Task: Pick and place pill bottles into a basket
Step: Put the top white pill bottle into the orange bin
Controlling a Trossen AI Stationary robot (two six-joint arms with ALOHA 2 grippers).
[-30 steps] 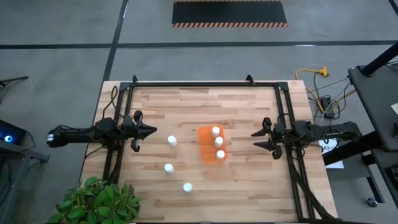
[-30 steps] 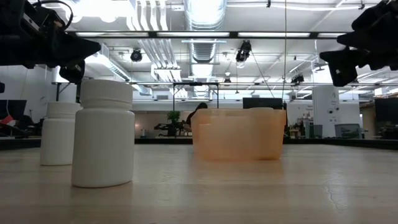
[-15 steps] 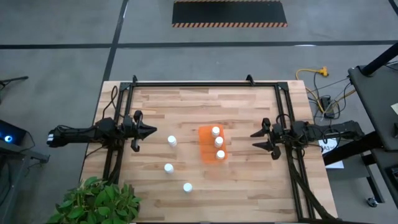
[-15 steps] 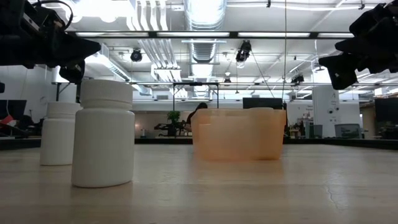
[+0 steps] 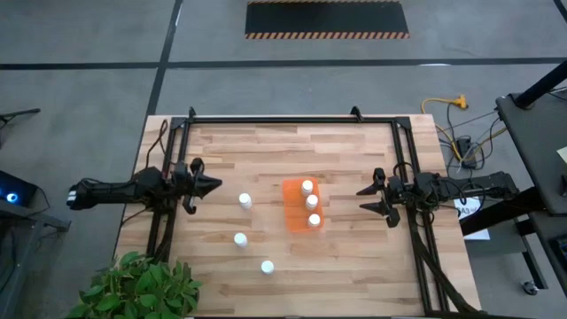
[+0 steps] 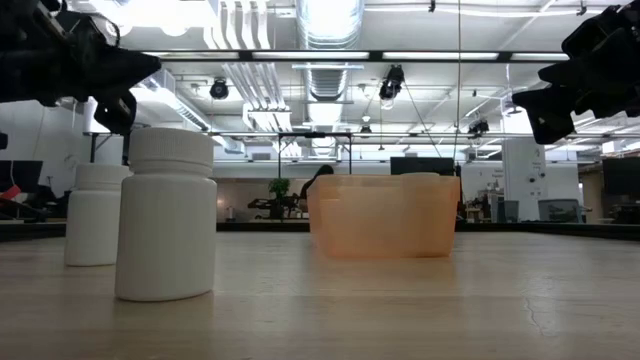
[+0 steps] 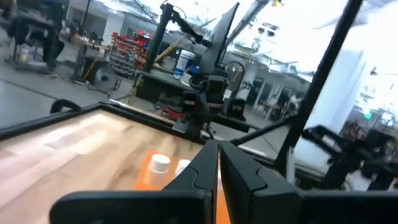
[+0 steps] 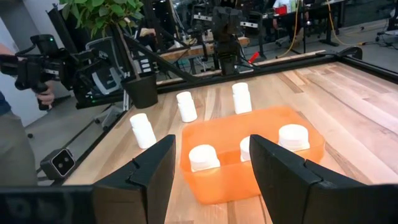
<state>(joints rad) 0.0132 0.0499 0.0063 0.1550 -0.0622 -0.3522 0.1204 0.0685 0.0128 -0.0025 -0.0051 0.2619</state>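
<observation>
The orange basket [image 5: 292, 192] stands right of the table's middle with three white pill bottles upright in it [image 5: 307, 187] [image 5: 312, 202] [image 5: 314, 219]. Three more bottles stand upright on the wood to its left [image 5: 244, 200] [image 5: 240, 238] [image 5: 267, 266]. My left gripper [image 5: 215, 185] hovers shut and empty near the left side, pointing right. My right gripper [image 5: 363, 197] hovers open and empty right of the basket, pointing at it; its wrist view shows the basket [image 8: 249, 180] between its fingers, farther off. The low view shows two bottles [image 6: 166, 215] [image 6: 95, 213] and the basket [image 6: 385, 215].
A dark metal frame [image 5: 292, 120] runs along the table's far, left and right sides. A potted plant [image 5: 133, 283] overhangs the near left corner. A person's hand holding a dark device [image 8: 37, 68] shows beyond the table's left side. Bare wood lies near the front edge [image 5: 354, 275].
My right gripper has held still, staying open and above the table. The bottles and the basket have not moved.
</observation>
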